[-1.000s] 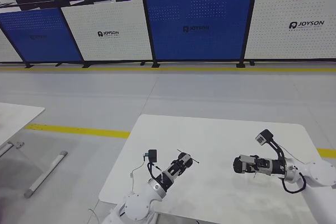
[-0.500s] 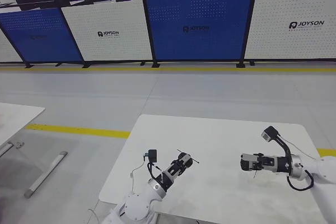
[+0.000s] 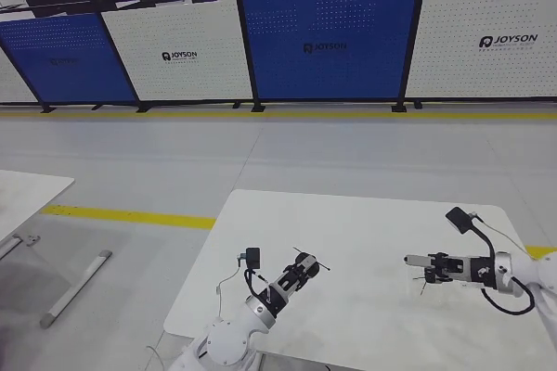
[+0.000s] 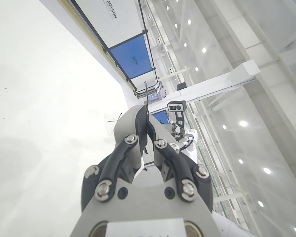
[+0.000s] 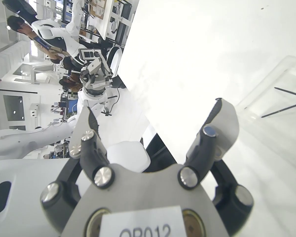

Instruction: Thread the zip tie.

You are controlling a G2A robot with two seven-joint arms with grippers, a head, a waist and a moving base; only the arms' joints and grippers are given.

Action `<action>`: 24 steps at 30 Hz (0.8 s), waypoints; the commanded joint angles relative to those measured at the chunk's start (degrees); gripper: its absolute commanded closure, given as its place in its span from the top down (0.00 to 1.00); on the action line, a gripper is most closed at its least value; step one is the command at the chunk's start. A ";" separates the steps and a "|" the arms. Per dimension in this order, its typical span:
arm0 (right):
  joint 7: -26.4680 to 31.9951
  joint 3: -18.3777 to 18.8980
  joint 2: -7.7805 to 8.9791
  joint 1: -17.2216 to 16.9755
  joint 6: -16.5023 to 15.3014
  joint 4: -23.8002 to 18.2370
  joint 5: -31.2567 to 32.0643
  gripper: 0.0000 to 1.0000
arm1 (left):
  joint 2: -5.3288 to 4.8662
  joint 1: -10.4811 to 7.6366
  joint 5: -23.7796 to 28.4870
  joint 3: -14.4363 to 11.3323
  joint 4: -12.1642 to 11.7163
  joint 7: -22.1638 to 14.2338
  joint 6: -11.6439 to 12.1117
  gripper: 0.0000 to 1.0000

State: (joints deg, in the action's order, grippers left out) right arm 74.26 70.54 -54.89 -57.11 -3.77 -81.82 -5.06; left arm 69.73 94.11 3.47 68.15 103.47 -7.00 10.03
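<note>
My left gripper is over the table's front left part, shut on a thin black zip tie. In the left wrist view the tie sticks out past the closed fingertips, and a short end shows behind the pads. My right gripper hangs over the right part of the table, pointing toward the left gripper with a wide gap between them. Its fingers stand open in the right wrist view, nothing between them. Far off in that view is the left gripper.
The white table is bare between the two arms. A clear plastic tray holding two loose black zip ties lies beside my right gripper. The table's edge drops to the floor just behind both arms.
My right arm has drawn back to the right and slightly farther up the table, widening the gap to the left gripper. The left arm and its tie have stayed still.
</note>
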 commanded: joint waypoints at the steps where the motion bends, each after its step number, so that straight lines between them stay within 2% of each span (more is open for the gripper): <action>1: -0.01 0.00 0.00 0.00 0.01 0.00 0.01 1.00 | 0.00 0.00 0.00 0.00 0.00 0.00 0.00 0.00; 5: -1.41 0.48 0.16 -0.44 0.82 -0.51 0.81 1.00 | 0.00 0.00 0.00 0.00 0.00 0.00 0.00 0.00; 8: 1.72 2.27 0.94 0.69 4.64 -1.47 3.10 1.00 | 0.00 0.00 0.00 0.00 0.00 0.00 0.00 0.00; 11: 4.44 2.32 1.49 2.16 9.83 -3.04 7.17 1.00 | 0.00 0.00 0.00 0.00 0.00 0.00 0.00 0.00; 13: 5.37 0.70 1.56 3.74 13.69 -3.86 10.92 1.00 | 0.00 0.00 0.00 0.00 0.00 0.00 0.00 0.00; 15: 5.38 -1.62 1.34 5.10 14.97 -3.37 11.79 1.00 | 0.00 0.00 0.00 0.00 0.00 0.00 0.00 0.00; 18: 5.38 -7.88 0.78 9.39 17.56 1.17 14.12 1.00 | 0.00 0.00 0.00 0.00 0.00 0.00 0.00 0.00; 20: 5.38 -10.49 0.04 12.87 18.99 5.41 13.46 1.00 | 0.00 0.00 0.00 0.00 0.00 0.00 0.00 0.00; 24: 5.38 -10.49 0.04 12.87 18.99 5.41 13.46 1.00 | 0.00 0.00 0.00 0.00 0.00 0.00 0.00 0.00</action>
State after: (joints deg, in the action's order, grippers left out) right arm 79.64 59.96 -54.88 -44.11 15.27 -76.22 8.37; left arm 69.73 94.11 3.47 68.15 103.47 -7.00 10.03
